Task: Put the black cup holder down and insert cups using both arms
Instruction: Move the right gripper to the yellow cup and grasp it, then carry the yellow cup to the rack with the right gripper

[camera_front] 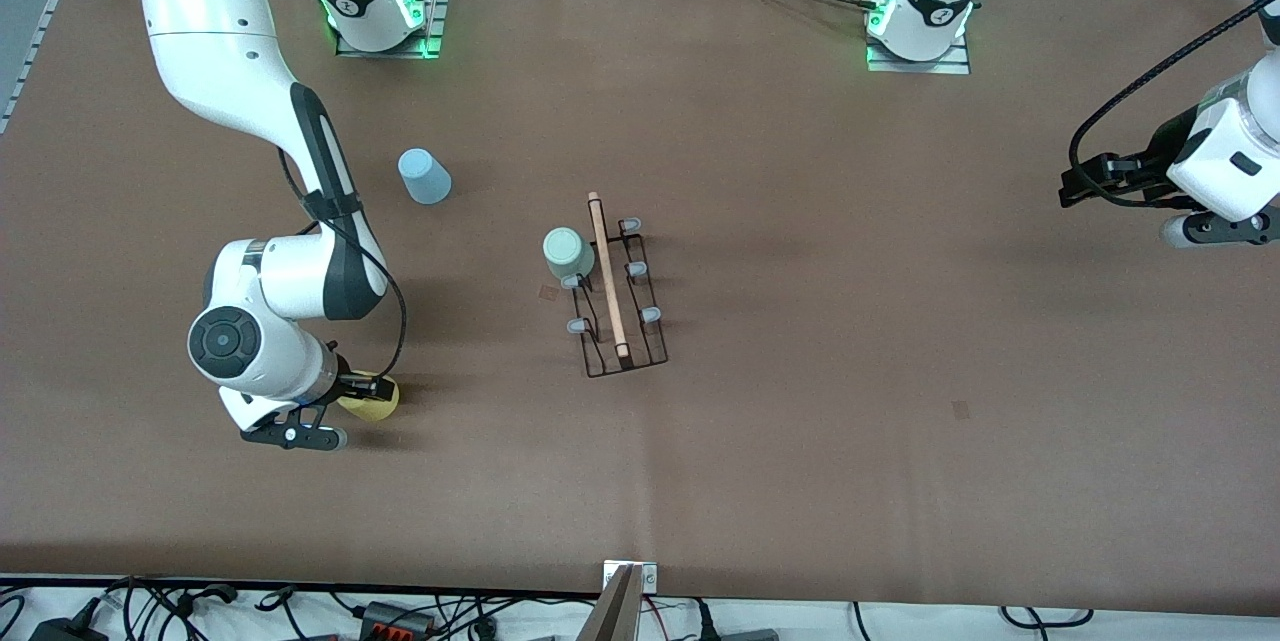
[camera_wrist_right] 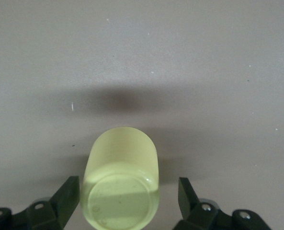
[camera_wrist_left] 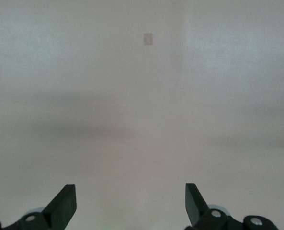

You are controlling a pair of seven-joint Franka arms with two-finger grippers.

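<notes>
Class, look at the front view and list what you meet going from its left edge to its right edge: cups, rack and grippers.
Right gripper around the yellow cup → light blue cup → pale green cup → black cup holder → left gripper.

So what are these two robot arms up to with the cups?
The black cup holder stands mid-table with the green cup already on one of its pegs. The right gripper is down at the yellow cup, fingers open on either side of it. The blue cup sits upside down on the table. The left gripper waits, open, over bare table.
</notes>
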